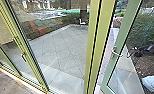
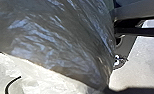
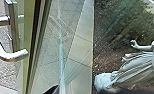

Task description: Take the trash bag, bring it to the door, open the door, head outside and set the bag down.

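In the head view, a green-framed glass door [image 1: 109, 75] stands ajar at the right, its metal handle [image 1: 115, 52] on the frame. What looks like my right gripper [image 1: 135, 52], dark, is to the right of that handle, with the arm reaching in from the right edge. A bent silver handle [image 3: 14, 57] shows close up in the right wrist view, beside a green frame edge. The trash bag [image 2: 60, 37], dark, shiny and wrinkled, is very close to the camera in the left wrist view.
Fixed green posts [image 1: 95, 45] stand left of the door. A glazed panel with another handle [image 1: 23, 57] is farther left. Paving [image 1: 60, 50] lies beyond the glass, bordered by bushes [image 1: 145, 32]. A pale draped statue [image 3: 140, 63] stands on the planted ground at the right.
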Robot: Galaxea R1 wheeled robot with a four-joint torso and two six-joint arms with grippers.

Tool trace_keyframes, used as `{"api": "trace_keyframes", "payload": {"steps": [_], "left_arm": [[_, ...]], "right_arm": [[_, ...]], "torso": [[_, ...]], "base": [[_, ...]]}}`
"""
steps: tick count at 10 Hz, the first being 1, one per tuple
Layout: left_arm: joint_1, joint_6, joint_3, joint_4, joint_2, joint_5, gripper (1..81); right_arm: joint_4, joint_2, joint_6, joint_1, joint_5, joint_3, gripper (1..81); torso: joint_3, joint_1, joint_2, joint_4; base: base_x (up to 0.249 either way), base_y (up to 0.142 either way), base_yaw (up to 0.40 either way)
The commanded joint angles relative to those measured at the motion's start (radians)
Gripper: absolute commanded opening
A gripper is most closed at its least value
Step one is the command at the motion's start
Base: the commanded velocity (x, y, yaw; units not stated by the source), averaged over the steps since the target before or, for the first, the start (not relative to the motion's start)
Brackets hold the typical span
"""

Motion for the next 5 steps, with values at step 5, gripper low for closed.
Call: {"api": "trace_keyframes", "payload": {"steps": [5], "left_arm": [[0.001,-0.003,0.006,-0.012,-0.003,0.085,1.0]], "right_arm": [[-0.330,-0.163,-0.176,0.200,-0.030,-0.166,81.1]], "torso": [[0.000,0.000,0.000,0.000]], "base": [[0.000,0.000,0.000]]}}
